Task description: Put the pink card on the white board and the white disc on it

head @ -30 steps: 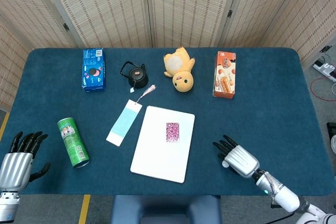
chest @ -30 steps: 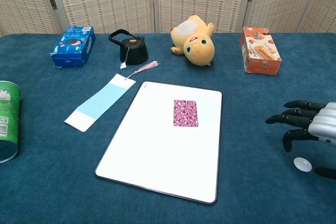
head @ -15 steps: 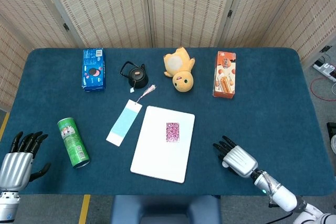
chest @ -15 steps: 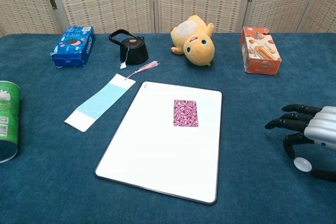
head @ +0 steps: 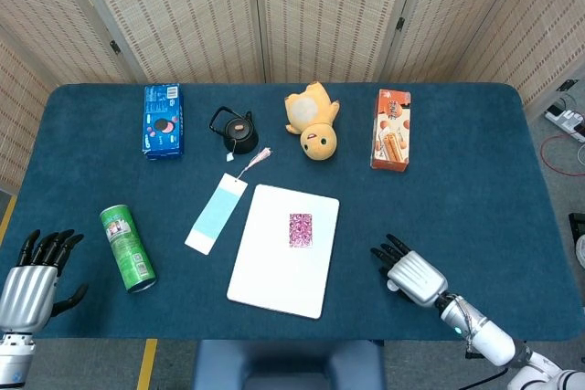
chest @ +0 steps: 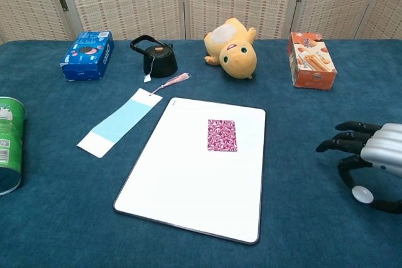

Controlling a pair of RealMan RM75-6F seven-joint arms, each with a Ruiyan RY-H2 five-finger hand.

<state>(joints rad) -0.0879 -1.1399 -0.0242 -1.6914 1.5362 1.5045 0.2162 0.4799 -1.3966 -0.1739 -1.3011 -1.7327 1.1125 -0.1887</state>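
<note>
The pink patterned card (head: pixel 300 229) (chest: pixel 222 135) lies flat on the upper half of the white board (head: pixel 274 273) (chest: pixel 188 186), near the middle of the table. To the board's right a small white disc (chest: pixel 362 194) (head: pixel 392 285) rests on the blue cloth. My right hand (head: pixel 413 274) (chest: pixel 370 152) is down at the table, holding the disc between a dark fingertip and the thumb. At the table's front left corner my left hand (head: pixel 33 273) stays with fingers apart, holding nothing.
A green can (head: pixel 127 247) (chest: pixel 6 142) lies at the front left. Left of the board is a pale blue paper strip (head: pixel 217 213). Along the back stand a blue cookie pack (head: pixel 163 120), a black kettle (head: pixel 234 130), a yellow plush (head: pixel 313 121) and an orange box (head: pixel 391 130).
My right hand has closed slightly on the disc. The card, board and left hand have not moved.
</note>
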